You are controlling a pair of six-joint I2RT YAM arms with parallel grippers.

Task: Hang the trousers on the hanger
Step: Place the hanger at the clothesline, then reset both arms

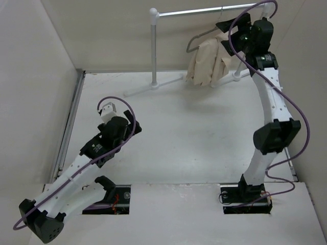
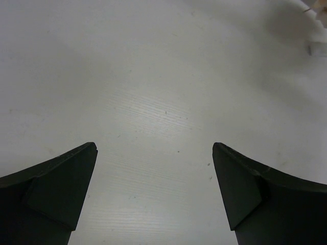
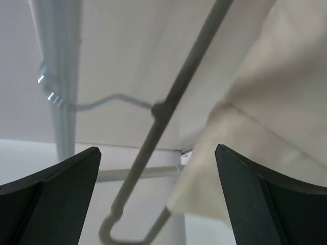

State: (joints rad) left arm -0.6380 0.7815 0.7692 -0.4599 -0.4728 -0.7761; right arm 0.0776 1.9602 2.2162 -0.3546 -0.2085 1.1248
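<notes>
The beige trousers (image 1: 208,64) hang folded over the thin grey hanger (image 1: 195,41), whose hook sits on the rack's top bar a little right of its middle. In the right wrist view the hanger's grey arm (image 3: 168,107) runs diagonally and the trousers' cloth (image 3: 255,117) fills the right side. My right gripper (image 1: 236,31) is raised beside the hanger's right end; its jaws stand wide apart and empty (image 3: 157,153). My left gripper (image 1: 132,121) rests low over the bare table at mid-left, open and empty (image 2: 155,148).
The white tubular rack (image 1: 154,48) stands at the back, its bar (image 1: 194,11) across the top and feet (image 1: 153,87) on the table. Walls close in on the left, back and right. The rack's upright (image 3: 59,76) shows in the right wrist view.
</notes>
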